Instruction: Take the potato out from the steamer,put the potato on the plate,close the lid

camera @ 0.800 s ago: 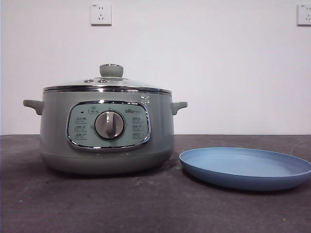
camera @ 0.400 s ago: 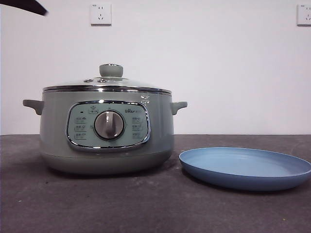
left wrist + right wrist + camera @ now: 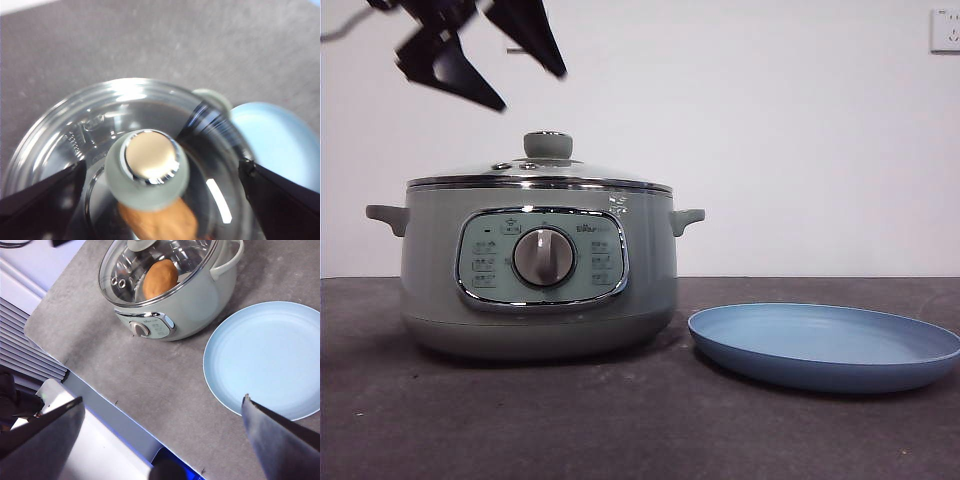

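The steamer stands left of centre on the dark table, its glass lid shut, with the green knob on top. The potato lies inside under the glass and also shows in the left wrist view. The light blue plate lies empty to the steamer's right. My left gripper hangs open just above the knob, apart from it. My right gripper is open and empty, high above the table's front edge, out of the front view.
A white wall stands close behind the table, with a socket at its top right. The table's front edge and equipment beyond it show in the right wrist view.
My left gripper has come down from the top left corner into the front view and now hangs over the lid knob. The steamer, lid and plate have not moved.
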### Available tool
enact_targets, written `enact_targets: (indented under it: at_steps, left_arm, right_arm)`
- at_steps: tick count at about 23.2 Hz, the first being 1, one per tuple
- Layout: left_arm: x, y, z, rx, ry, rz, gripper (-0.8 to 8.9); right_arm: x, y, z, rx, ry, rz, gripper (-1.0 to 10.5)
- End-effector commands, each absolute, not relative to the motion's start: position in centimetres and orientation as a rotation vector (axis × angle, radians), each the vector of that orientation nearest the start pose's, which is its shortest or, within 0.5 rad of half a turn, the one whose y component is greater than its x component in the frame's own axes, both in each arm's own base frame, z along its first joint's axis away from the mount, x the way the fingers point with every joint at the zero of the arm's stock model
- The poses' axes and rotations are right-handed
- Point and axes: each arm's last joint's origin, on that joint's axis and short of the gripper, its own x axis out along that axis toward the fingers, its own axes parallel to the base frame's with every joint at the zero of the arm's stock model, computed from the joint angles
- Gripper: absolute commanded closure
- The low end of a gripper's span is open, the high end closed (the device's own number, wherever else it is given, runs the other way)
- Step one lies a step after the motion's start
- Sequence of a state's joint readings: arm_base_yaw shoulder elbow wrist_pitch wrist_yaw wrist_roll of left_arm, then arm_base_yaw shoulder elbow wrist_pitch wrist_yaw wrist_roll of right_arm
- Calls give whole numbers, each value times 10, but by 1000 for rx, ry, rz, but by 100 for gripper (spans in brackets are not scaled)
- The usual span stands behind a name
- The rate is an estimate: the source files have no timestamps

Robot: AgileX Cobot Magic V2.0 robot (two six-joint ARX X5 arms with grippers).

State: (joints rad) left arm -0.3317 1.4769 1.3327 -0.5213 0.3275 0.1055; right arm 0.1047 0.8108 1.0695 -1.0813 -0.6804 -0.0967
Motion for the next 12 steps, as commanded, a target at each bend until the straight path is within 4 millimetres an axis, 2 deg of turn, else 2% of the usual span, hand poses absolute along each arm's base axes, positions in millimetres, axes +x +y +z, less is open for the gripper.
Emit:
enact_targets:
  at_steps: [1,5,9,10,12]
  left_arm:
    - [315,-123,316,132,665,-676,212]
    - [328,-135,297,145,693,-688,212]
    - [328,-142,296,170,677,-666,222]
    - [327,-144,295,172,685,-669,263]
    - [326,-144,294,175,700,-667,475]
  right_arm:
    - [119,31,350,153,768,778,348]
    - [119,31,350,153,769,776,348]
    - [119,31,350,151,768,775,348]
    - [119,31,350,151,769,774,348]
    - [119,31,350,150,769,772,348]
